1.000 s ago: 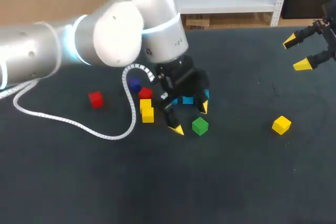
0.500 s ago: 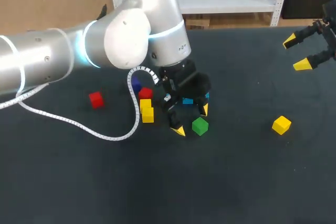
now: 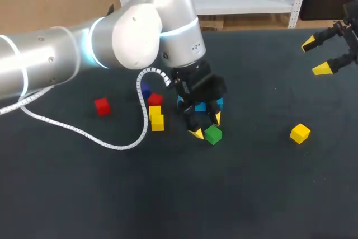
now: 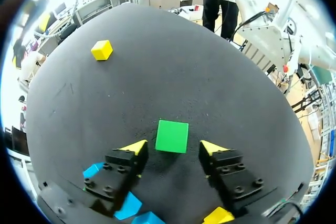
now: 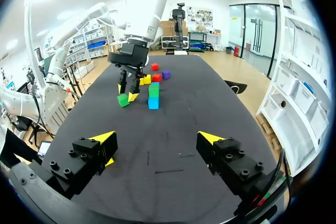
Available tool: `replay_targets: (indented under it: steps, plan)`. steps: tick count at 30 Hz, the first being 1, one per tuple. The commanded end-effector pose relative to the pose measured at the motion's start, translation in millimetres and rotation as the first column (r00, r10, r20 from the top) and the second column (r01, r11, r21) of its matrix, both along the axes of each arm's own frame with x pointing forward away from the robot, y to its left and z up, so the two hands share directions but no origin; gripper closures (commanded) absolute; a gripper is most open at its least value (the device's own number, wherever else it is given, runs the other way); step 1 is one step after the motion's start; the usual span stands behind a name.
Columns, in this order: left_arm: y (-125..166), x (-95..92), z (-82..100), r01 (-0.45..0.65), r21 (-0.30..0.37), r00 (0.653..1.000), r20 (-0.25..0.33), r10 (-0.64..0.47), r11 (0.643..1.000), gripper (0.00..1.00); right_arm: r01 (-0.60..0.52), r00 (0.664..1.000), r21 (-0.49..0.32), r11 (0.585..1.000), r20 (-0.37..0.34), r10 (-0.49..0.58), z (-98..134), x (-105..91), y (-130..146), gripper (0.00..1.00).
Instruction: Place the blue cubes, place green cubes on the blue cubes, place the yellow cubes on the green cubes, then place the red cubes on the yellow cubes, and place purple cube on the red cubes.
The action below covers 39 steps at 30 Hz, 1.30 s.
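Observation:
A loose green cube (image 3: pixel 212 135) (image 4: pixel 172 136) lies on the dark table (image 3: pixel 251 194). My left gripper (image 3: pixel 206 125) (image 4: pixel 173 149) is down at it, a yellow tip on either side of the cube and a thin gap at each, so it stands open. Light blue cubes (image 3: pixel 200 106) (image 4: pixel 128 205) sit just behind the gripper, partly hidden; in the right wrist view one blue cube (image 5: pixel 153 103) carries a green cube (image 5: pixel 154 90). Two yellow cubes (image 3: pixel 156 117), a red cube (image 3: pixel 155 99) and a purple cube (image 3: pixel 145 90) cluster to the left. My right gripper (image 3: pixel 316 56) (image 5: pixel 157 140) hangs open at the far right.
A lone red cube (image 3: pixel 102 106) lies further left, and a lone yellow cube (image 3: pixel 300 133) (image 4: pixel 102 50) to the right. The left arm's white cable (image 3: pixel 84 132) loops over the table in front of the cluster.
The left gripper has shifted right onto the green cube, and its fingers have narrowed around it. The right arm has not moved.

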<state>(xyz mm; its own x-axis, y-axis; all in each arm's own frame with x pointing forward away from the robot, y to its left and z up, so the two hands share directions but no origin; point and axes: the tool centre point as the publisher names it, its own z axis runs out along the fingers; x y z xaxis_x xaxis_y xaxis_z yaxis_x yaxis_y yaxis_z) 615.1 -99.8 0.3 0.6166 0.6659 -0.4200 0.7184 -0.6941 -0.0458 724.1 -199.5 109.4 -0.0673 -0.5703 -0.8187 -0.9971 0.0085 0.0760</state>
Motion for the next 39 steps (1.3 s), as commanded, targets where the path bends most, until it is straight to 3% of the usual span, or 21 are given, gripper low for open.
replay_targets:
  steps: [1, 3, 9, 13, 15, 16, 17, 22, 27, 39]
  plan:
    - [-3.6, 2.3, -0.9, 0.008, 0.005, 1.0, -0.007, -0.008, 1.0, 0.45, -0.001, 1.0, 0.001, 1.0, 0.0, 0.001, -0.3, 0.4, 0.2, 0.0]
    - [-5.4, 2.0, -0.6, 0.009, 0.005, 1.0, -0.01, -0.009, 1.0, 0.37, -0.001, 1.0, 0.001, 1.0, 0.0, 0.001, -0.3, 0.4, 0.2, 0.0]
    - [-7.9, 1.6, -0.9, -0.008, 0.005, 1.0, -0.021, 0.008, 1.0, 0.45, -0.001, 1.0, 0.001, 1.0, 0.0, 0.001, -0.3, 0.4, 0.2, 0.0]
    - [-8.4, 2.0, -1.2, -0.021, 0.003, 0.999, -0.025, 0.021, 1.0, 0.6, -0.001, 1.0, 0.001, 1.0, 0.0, 0.001, -0.3, 0.4, 0.2, 0.0]
    - [-8.9, 1.8, -1.7, -0.028, 0.004, 0.999, -0.031, 0.029, 1.0, 0.78, -0.001, 1.0, 0.001, 1.0, 0.0, 0.001, -0.3, 0.4, 0.2, 0.0]
    - [-8.4, 1.9, -2.1, -0.035, 0.0, 0.999, -0.032, 0.035, 0.999, 0.94, -0.001, 1.0, 0.001, 1.0, 0.0, 0.001, -0.3, 0.4, 0.2, 0.0]
    - [-7.5, 2.4, -2.3, -0.045, 0.001, 0.998, -0.034, 0.045, 0.999, 1.0, -0.001, 1.0, 0.001, 1.0, 0.0, 0.001, -0.3, 0.4, 0.2, 0.0]
    - [1.6, 6.9, 2.2, -0.11, -0.011, 0.994, -0.028, 0.109, 0.994, 1.0, -0.001, 1.0, 0.001, 1.0, 0.0, 0.001, -0.3, 0.4, 0.2, 0.0]
    - [22.3, 12.7, 22.4, -0.204, -0.045, 0.979, -0.025, 0.204, 0.978, 1.0, -0.001, 1.0, 0.001, 1.0, 0.0, 0.001, -0.3, 0.4, 0.2, 0.0]
    - [68.8, 20.3, 55.9, -0.363, 0.002, 0.932, 0.014, 0.363, 0.932, 1.0, -0.001, 1.0, 0.001, 1.0, 0.0, 0.001, -0.3, 0.4, 0.2, 0.0]
